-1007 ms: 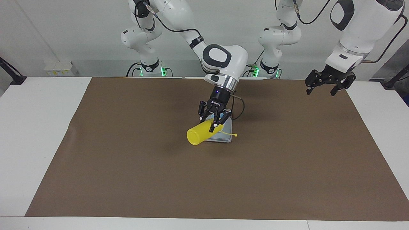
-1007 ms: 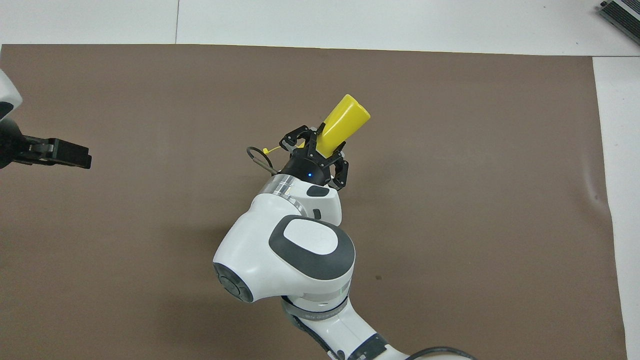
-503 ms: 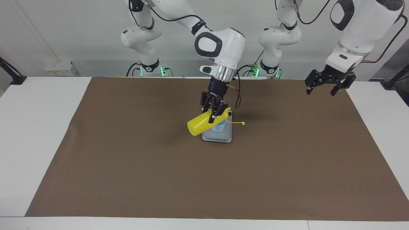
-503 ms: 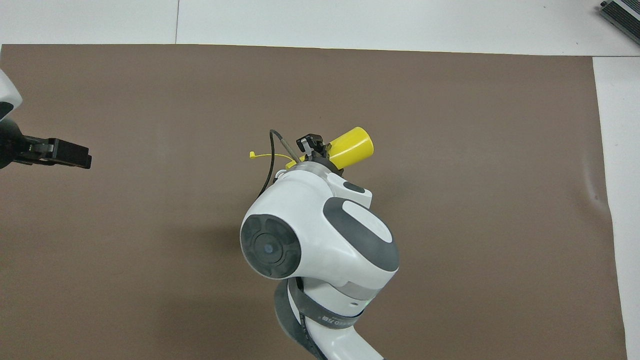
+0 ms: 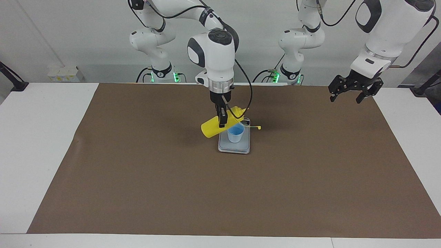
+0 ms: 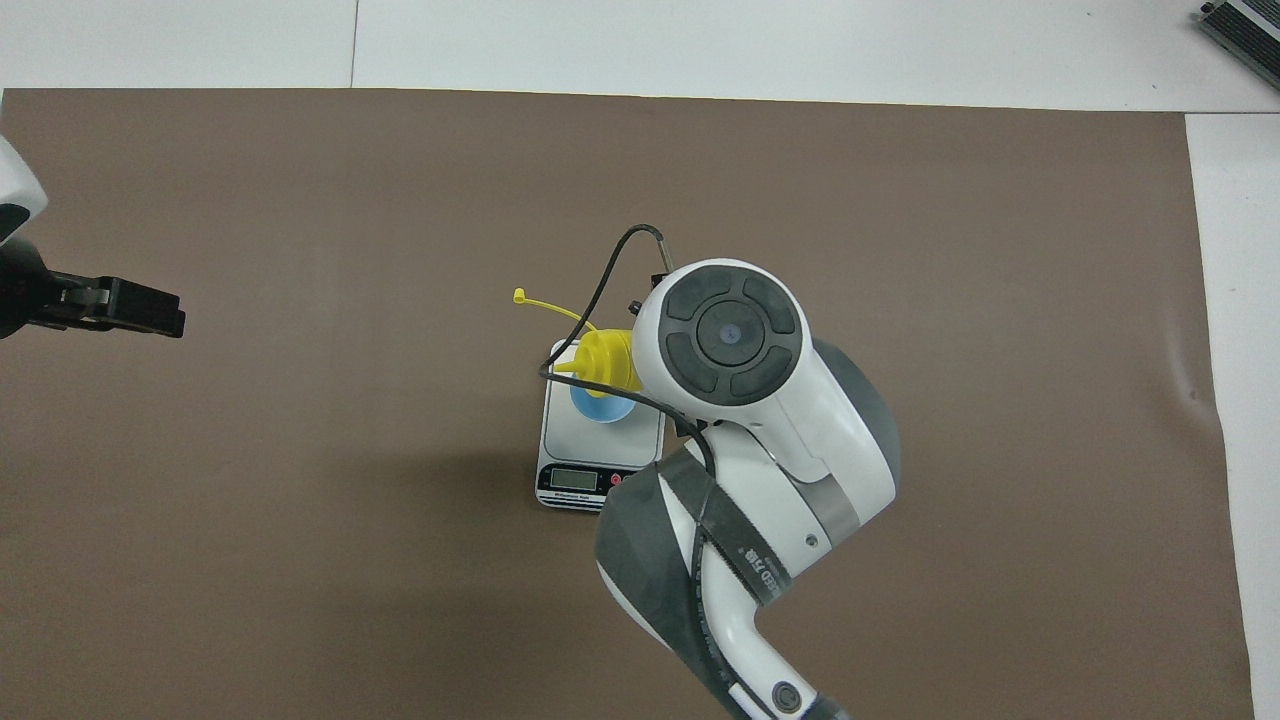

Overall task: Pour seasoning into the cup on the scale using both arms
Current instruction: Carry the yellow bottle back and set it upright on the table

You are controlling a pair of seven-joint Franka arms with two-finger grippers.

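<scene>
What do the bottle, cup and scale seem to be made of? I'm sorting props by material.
Bottle: opaque bright yellow, smooth and matte, with a thin tethered cap; looks like soft plastic.
Cup: light blue and see-through; probably thin plastic.
Scale: pale grey top with a faint sheen, rounded corners, dark display strip; plastic or brushed metal, which one cannot be told.

We see seasoning (image 5: 213, 126): bright yellow plastic, smooth, slight sheen. Cup (image 5: 236, 133): light blue translucent plastic. Scale (image 5: 234, 146): grey, smooth top, looks plastic; dark glossy display strip. Table (image 5: 34, 137): white, smooth; brown matt paper-like mat (image 5: 137, 179) over the middle. We note arm shells glossy white plastic, grippers matt black.
</scene>
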